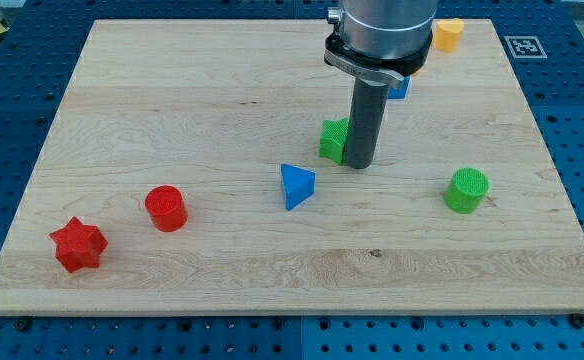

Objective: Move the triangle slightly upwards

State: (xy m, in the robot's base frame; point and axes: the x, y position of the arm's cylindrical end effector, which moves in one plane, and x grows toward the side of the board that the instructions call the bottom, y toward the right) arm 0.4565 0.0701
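Observation:
The blue triangle (296,186) lies near the middle of the wooden board (172,100). My tip (359,164) is down on the board to the triangle's upper right, a short gap away. The tip stands right against a green block (331,139), which the rod partly hides, so its shape is unclear. A blue block (400,89) is mostly hidden behind the arm's body.
A green cylinder (466,190) stands at the view's right. A red cylinder (166,208) and a red star (78,245) sit at the lower left. An orange block (448,34) is at the top right, near the board's edge.

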